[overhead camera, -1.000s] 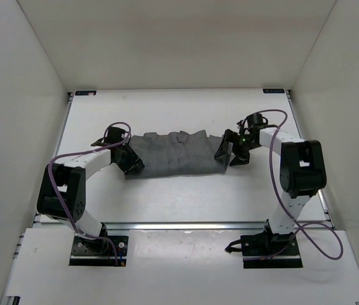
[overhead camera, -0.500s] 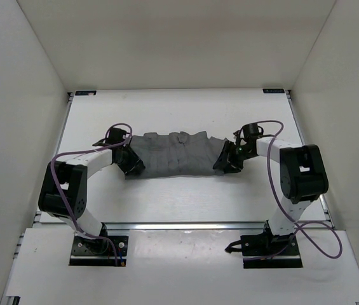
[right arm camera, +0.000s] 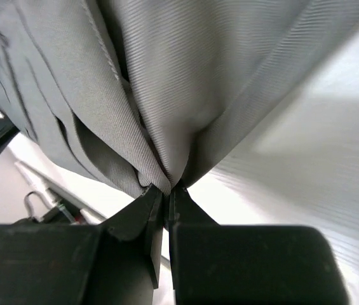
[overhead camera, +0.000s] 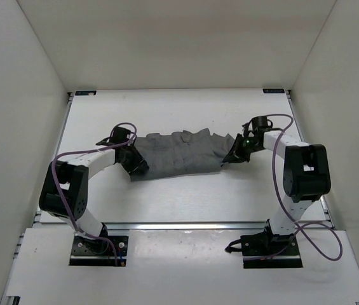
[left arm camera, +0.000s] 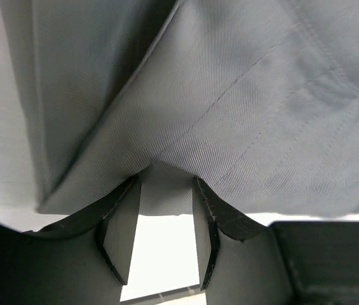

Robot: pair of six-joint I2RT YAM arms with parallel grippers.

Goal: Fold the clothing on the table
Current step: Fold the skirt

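The dark grey pleated clothing [overhead camera: 179, 155] lies spread across the middle of the white table [overhead camera: 179, 200]. My right gripper [overhead camera: 235, 151] is at its right edge. In the right wrist view that gripper [right arm camera: 166, 188] is shut on a bunched pinch of the clothing [right arm camera: 166, 76], and the cloth rises from the tips above the table. My left gripper [overhead camera: 133, 164] sits at the clothing's left edge. In the left wrist view its fingers [left arm camera: 121, 222] stand apart, with the hem of the clothing [left arm camera: 262, 95] lying over and between the tips of the gripper [left arm camera: 166, 185].
White walls [overhead camera: 33, 95] enclose the table on three sides. A metal rail [overhead camera: 185, 225] runs along the near edge, with both arm bases [overhead camera: 100, 248] in front of it. Purple cables loop off each arm.
My right gripper has closed on the clothing's right edge and drawn it up and slightly to the right. The left gripper has shifted a little to the right, jaws unchanged.
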